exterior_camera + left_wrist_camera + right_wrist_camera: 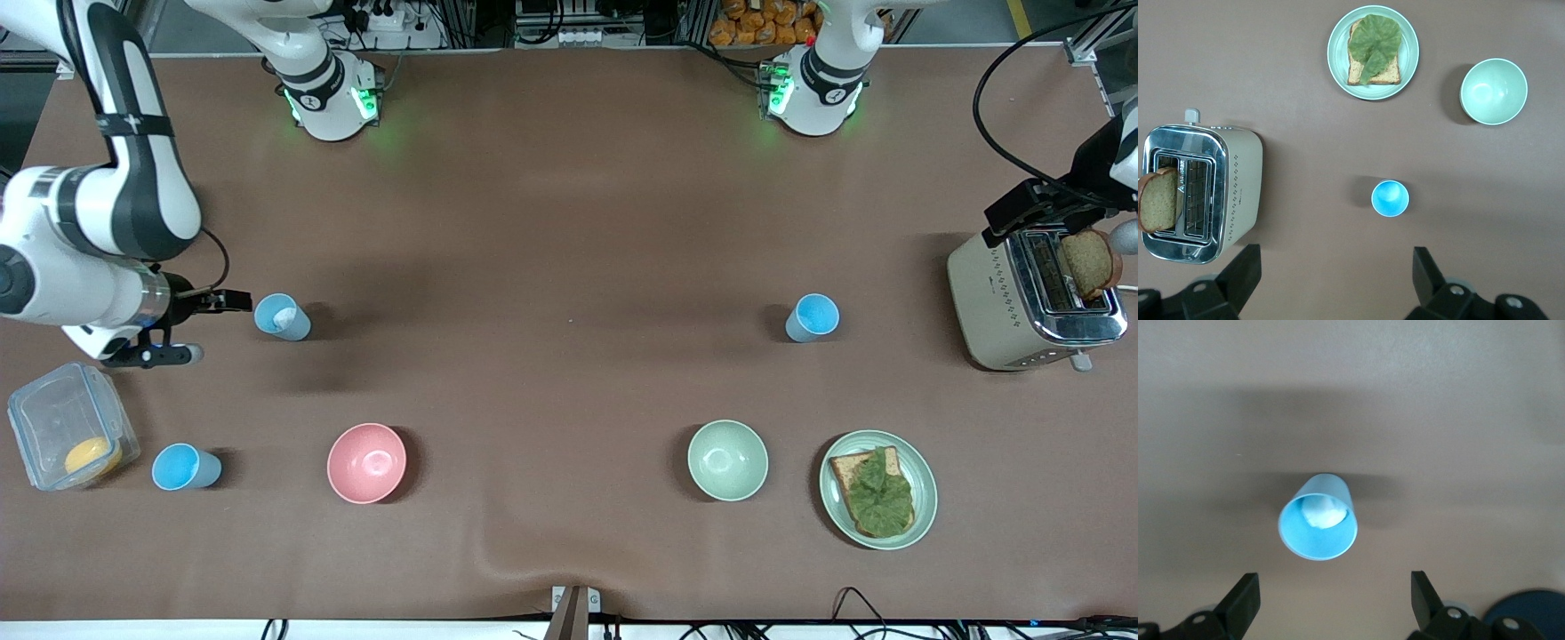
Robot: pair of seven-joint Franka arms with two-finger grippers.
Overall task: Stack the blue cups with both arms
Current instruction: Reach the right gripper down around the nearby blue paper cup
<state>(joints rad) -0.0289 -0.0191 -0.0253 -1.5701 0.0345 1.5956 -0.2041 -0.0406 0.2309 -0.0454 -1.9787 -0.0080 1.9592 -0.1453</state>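
**K:** Status on the right gripper (191, 327)?

**M:** Well up over the table (551, 222) at the right arm's end, fingers spread wide, nothing between them. One blue cup (283, 317) stands upright on the table below its fingertips, not touching. Right wrist view shows the same cup (1318, 518) ahead of the open fingers (1239, 603), whitish patch inside.

**K:** Other cups?

**M:** Second blue cup (185, 468) is nearer the front camera than that gripper, next to a clear lidded box (69, 436) with something yellow in it. Third blue cup (812, 318) sits toward the left arm's end, upright, alone.

**K:** Left gripper?

**M:** Up in the air over the toaster (1036, 302), which has a slice of bread (1088, 263) in one slot. Left wrist view shows both fingers (1238, 273) wide apart, empty, third cup (1389, 199) on the table ahead of them.

**K:** Rest of the table?

**M:** Pink bowl (366, 462), pale green bowl (727, 460), green plate (920, 480) carrying toast with a lettuce leaf (878, 494). All well apart from both grippers.
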